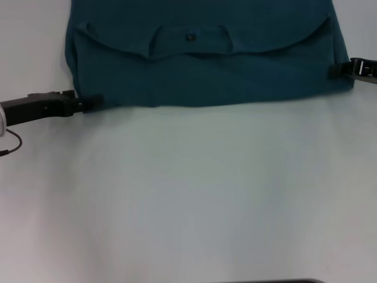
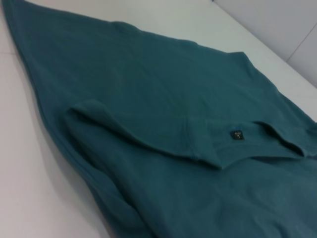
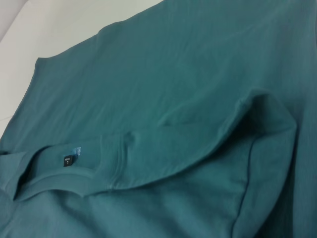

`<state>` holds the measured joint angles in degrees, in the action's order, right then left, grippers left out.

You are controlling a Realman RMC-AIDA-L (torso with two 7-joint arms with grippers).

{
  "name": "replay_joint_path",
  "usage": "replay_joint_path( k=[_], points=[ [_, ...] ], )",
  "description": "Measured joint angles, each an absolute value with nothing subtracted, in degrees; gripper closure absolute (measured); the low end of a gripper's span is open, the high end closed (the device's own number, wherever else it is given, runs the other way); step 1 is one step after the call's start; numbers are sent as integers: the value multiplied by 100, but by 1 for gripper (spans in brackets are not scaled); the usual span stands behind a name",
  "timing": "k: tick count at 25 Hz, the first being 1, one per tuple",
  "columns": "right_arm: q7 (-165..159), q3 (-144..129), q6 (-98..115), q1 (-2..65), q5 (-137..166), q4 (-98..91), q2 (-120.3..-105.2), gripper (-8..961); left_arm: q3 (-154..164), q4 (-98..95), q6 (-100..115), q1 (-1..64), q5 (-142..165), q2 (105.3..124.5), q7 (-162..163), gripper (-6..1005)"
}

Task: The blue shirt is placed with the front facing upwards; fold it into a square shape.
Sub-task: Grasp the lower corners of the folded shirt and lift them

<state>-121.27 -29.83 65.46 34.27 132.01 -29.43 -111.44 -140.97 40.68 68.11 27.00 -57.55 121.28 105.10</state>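
While the large dark teal-blue cotton shirt (image 1: 203, 65) lies at the far side of the white table (image 1: 188, 194), both arms sit at its near corners. Shirt is folded over on itself: collar end lies on top of the body, ribbed round collar (image 1: 189, 39) facing up, small black neck label (image 1: 189, 38) visible inside it. Near fold edge runs straight across the table. Shoulder edges curve out to both sides of the collar.

Left gripper (image 1: 82, 104): black, at the near left corner of the shirt, tips touching the cloth edge. Whether it's clenched on the fabric or open, cannot tell for sure; tips blend into the shadow.

Right gripper (image 1: 344, 69): at the right edge, touching the cloth. Whether it's pinching or released, cannot tell.

Wrist views show cloth, collar and label (image 2: 237, 135) (image 3: 68, 161), with some of the white table and wall beyond.
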Motion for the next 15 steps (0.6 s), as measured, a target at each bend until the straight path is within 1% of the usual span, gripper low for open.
replay_joint_path(
  k=[15],
  points=[
    [-12119, -3015, 6503, 3445, 13201, -2944, -11161, 917, -13906, 4081, 6938, 2840, -5764, 12181, 10552, 110]
  ],
)
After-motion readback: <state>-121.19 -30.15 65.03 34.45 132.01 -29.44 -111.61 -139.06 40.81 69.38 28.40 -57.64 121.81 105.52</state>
